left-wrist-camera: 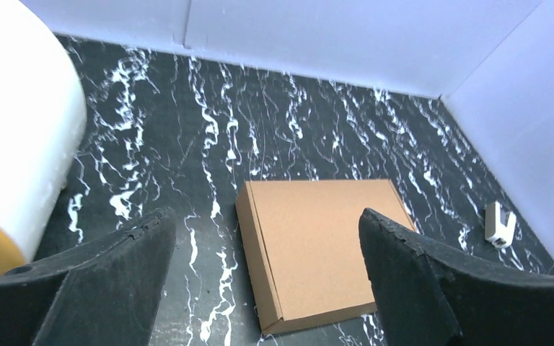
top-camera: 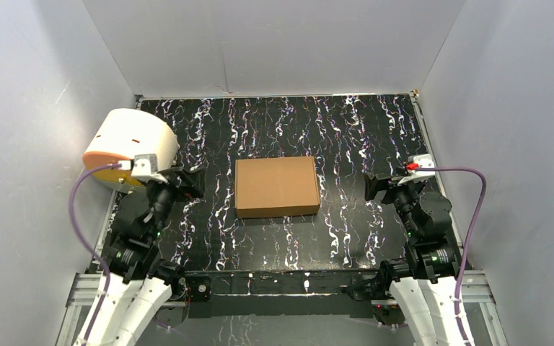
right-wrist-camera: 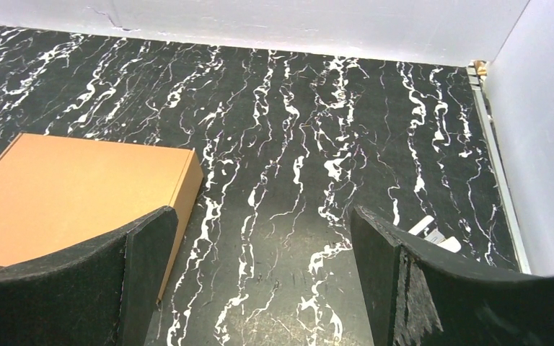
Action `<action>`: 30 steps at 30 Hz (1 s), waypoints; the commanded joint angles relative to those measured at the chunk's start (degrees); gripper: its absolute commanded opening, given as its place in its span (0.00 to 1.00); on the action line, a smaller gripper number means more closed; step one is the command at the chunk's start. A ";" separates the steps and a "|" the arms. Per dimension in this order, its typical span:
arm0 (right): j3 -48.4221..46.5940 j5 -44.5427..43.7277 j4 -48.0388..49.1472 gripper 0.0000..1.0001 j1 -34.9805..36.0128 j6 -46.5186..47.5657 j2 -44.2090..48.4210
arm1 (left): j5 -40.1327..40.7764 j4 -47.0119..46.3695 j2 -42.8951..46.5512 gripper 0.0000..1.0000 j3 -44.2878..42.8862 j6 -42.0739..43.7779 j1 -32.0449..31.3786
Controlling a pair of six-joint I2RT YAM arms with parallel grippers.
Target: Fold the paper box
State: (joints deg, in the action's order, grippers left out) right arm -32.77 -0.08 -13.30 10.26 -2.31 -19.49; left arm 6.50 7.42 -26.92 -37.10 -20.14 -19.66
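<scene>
both tools are wide open and hold nothing.

the paper box (top-camera: 277, 186) lies flat in the middle of the black, white-streaked surface (top-camera: 346, 130). it is between the two tools and well apart from both. it is plain brown card, folded up and shut. its long side runs from left to right across the surface, and its short side runs from near to far. it is turned just a tiny bit, so its edges are not quite in line with the surface edges. from the left wrist the box (left-wrist-camera: 324, 245) shows its top and a thin side wall that faces the left arm. a fold line runs close to that side. from the right wrist most of the box (right-wrist-camera: 72, 191) shows, partly behind a black finger.

the lid is down, so the inside cannot be seen.

a big white drum (top-camera: 133, 140) with an orange face sits at the far left edge of the surface, just beside the left arm's wrist. it is tipped so the orange face points toward the near left. a small white thing (right-wrist-camera: 433, 234) lies by the right edge. it may be a clip, but it is too small to tell.

the left tool (top-camera: 190, 184) hangs high over the left side of the surface. its two black fingers (left-wrist-camera: 115, 281) stand far apart with only air between them. the right tool (top-camera: 376, 186) hangs high over the right side, its fingers (right-wrist-camera: 404, 281) spread just as wide. neither tool touches anything.
</scene>
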 commanded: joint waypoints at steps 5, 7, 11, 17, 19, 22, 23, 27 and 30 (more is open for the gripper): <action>0.42 -5.59 3.89 0.99 0.15 2.06 2.67 | 9.29 7.22 15.99 0.94 1.44 2.65 0.28; 0.92 -5.90 4.06 0.99 0.15 2.04 3.16 | 10.70 6.56 18.11 0.94 2.60 2.68 0.22; 1.49 -4.54 4.43 0.99 0.20 2.13 3.31 | 13.25 4.15 19.79 0.94 5.12 2.46 0.26; 2.63 -3.94 5.38 0.99 0.15 2.13 3.40 | 13.45 3.38 18.18 0.94 5.42 2.11 0.30; 2.88 -3.67 5.69 0.99 0.20 2.11 3.45 | 12.96 4.00 17.56 0.95 4.93 2.20 0.27; 3.21 -3.02 6.07 0.99 0.12 2.13 3.57 | 12.75 4.01 16.69 0.95 4.77 2.51 0.29; 3.24 -2.82 6.17 0.99 0.17 2.13 3.58 | 12.75 4.05 16.45 0.95 4.62 2.57 0.40; 3.46 -2.42 6.27 0.99 0.13 2.20 3.66 | 12.32 4.19 16.30 0.95 4.49 2.47 0.74; 3.50 -2.47 6.41 0.99 0.19 2.22 3.85 | 13.06 4.22 16.28 0.95 4.67 2.59 1.01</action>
State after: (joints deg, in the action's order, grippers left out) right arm -29.15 -2.83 -11.42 10.26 -1.04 -16.53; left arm 18.61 12.73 -10.24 -31.31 -18.02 -19.18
